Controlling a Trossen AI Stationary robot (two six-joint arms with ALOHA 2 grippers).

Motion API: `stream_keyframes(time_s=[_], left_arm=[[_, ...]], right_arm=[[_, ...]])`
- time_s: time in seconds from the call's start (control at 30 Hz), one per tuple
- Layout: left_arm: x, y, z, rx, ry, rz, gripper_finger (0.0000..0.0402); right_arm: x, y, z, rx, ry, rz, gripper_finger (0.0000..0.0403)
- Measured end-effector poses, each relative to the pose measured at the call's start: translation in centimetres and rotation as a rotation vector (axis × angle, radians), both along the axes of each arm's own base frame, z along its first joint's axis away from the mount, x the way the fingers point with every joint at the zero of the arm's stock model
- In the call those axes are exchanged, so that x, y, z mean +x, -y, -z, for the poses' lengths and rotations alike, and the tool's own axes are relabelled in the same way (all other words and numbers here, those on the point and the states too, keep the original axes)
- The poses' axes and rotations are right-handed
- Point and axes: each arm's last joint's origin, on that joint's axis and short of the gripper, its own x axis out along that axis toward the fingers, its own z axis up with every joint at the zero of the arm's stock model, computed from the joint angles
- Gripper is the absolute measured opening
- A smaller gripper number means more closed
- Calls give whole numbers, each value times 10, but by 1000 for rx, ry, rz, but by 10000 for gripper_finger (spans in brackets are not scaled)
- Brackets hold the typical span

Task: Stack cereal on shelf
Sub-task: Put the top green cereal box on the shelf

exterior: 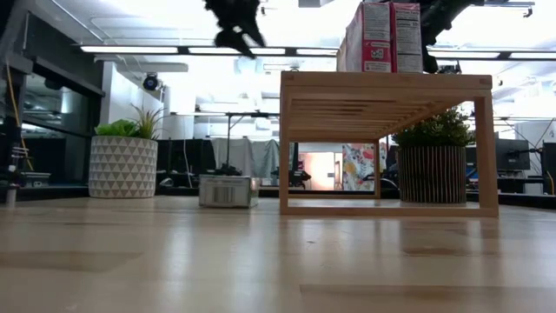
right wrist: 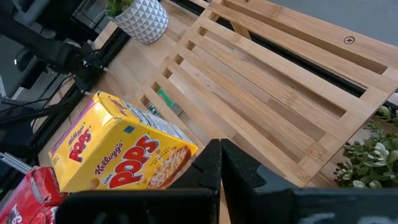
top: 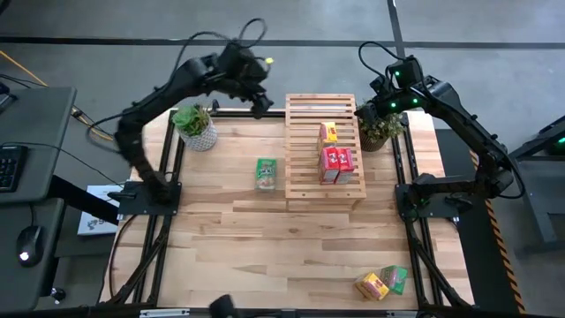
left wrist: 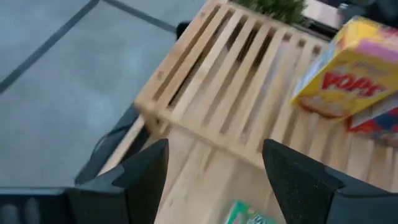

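Observation:
The light wooden slatted shelf [top: 322, 146] stands at the table's far middle. On its top stand a yellow cereal box [top: 328, 132] and two red ones [top: 335, 165], side by side. A green cereal box [top: 266, 174] lies flat on the table to the left of the shelf. A yellow box [top: 372, 285] and a green one [top: 395, 277] lie near the front right edge. My left gripper [left wrist: 214, 155] hangs open in the air off the shelf's far left corner, holding nothing. My right gripper [right wrist: 221, 149] is shut and empty, raised beyond the shelf's far right corner.
A plant in a white patterned pot [top: 196, 128] stands at the far left, close to my left arm. A plant in a dark ribbed pot [top: 380, 131] stands right of the shelf, under my right arm. Bare tabletop [top: 265, 247] lies in front of the shelf.

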Motion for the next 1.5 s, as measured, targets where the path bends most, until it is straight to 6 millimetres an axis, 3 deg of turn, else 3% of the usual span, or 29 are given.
stream_keyframes(time_s=[0.13, 0.23, 0.4, 0.57, 0.67, 0.77, 0.87, 0.9, 1.13, 1.33, 1.5], left_arm=[[-33, 15, 28, -49, 129, -52, 249], [-53, 31, 61, -170, 163, -153, 249], [-64, 51, 116, -445, -17, -335, 249], [-42, 75, 147, -494, -145, -276, 245], [-27, 93, 152, -354, -190, -175, 214], [-16, 107, 155, -165, -226, -88, 138], [-4, 110, 166, -129, -184, 1, 35], [-2, 110, 172, -141, -157, 20, 18], [-6, 100, 218, -255, 17, -85, 2], [-10, 95, 238, -265, -6, -155, 0], [-4, 101, 244, -330, -2, -52, 0]], right_arm=[[0, 0, 0, 0, 0, 0, 0], [0, 0, 0, 3, 1, 3, 0], [0, 0, 0, 4, 1, 4, 0], [0, 1, 0, -9, -15, 20, 0], [-1, 1, 1, -23, -34, 42, 0], [-1, 1, 1, -27, -36, 40, 0], [-1, 1, 1, -29, -37, 38, 0], [-1, 1, 1, -29, -37, 38, 0], [-1, 1, 1, -25, -35, 43, 0], [0, 3, -1, -44, -20, 43, 0], [1, 4, -2, -42, -3, 59, 0]])
